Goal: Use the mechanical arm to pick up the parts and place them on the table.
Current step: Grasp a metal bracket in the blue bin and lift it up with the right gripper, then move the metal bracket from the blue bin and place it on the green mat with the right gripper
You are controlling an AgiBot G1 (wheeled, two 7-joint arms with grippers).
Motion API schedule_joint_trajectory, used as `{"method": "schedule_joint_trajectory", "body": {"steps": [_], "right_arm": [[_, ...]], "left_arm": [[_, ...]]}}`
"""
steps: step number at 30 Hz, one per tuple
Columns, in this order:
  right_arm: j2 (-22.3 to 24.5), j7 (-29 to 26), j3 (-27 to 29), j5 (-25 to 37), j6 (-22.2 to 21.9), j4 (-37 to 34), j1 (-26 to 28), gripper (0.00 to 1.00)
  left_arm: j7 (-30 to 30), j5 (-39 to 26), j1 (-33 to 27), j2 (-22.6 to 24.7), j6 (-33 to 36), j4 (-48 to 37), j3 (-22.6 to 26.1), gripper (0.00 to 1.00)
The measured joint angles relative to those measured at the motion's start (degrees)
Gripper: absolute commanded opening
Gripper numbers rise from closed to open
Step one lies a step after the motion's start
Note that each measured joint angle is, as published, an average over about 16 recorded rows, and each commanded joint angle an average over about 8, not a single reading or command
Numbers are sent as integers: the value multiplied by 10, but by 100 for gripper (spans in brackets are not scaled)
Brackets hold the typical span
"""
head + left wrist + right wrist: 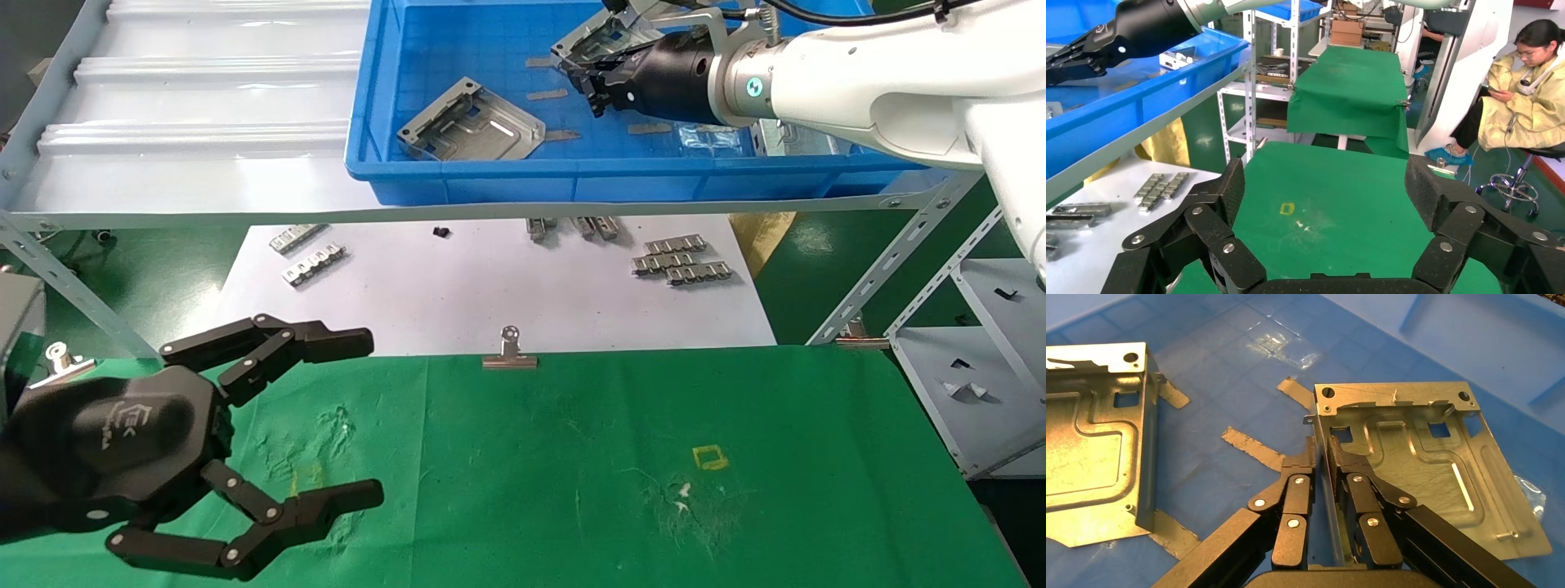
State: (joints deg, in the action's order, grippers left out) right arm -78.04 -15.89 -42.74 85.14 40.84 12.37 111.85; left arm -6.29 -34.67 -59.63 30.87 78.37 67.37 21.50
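Observation:
My right gripper (pixel 584 77), a black claw hand, is inside the blue tray (pixel 572 175) and closing around the bent-up edge of a grey metal plate (pixel 601 37). The right wrist view shows its fingers (pixel 1321 450) on either side of that edge, with the plate's ribbed face (pixel 1419 459) beside them. A second plate (pixel 474 122) lies flat in the tray to the left and also shows in the right wrist view (pixel 1089 441). My left gripper (pixel 372 418) is open and empty, high over the near left of the green table (pixel 613 474).
A white sheet (pixel 490 286) under the tray's shelf carries small ribbed strips (pixel 678 261). A silver binder clip (pixel 510 351) sits on the cloth's far edge. A yellow square outline (pixel 709 457) marks the cloth. Grey metal shelving (pixel 964 343) stands at the right.

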Motion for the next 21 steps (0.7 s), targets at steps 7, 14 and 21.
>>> {"method": "schedule_joint_trajectory", "body": {"steps": [7,14,21], "right_arm": [[6,15,-3,-25,-5,5,9,0],[28,56,8,-54,21,3,38,0],[77,113,20,-79,132,12,73,0]], "left_arm": [[0,0,0,0,0,0,0,100],[0,0,0,0,0,0,0,100],[0,0,0,0,0,0,0,100]]}}
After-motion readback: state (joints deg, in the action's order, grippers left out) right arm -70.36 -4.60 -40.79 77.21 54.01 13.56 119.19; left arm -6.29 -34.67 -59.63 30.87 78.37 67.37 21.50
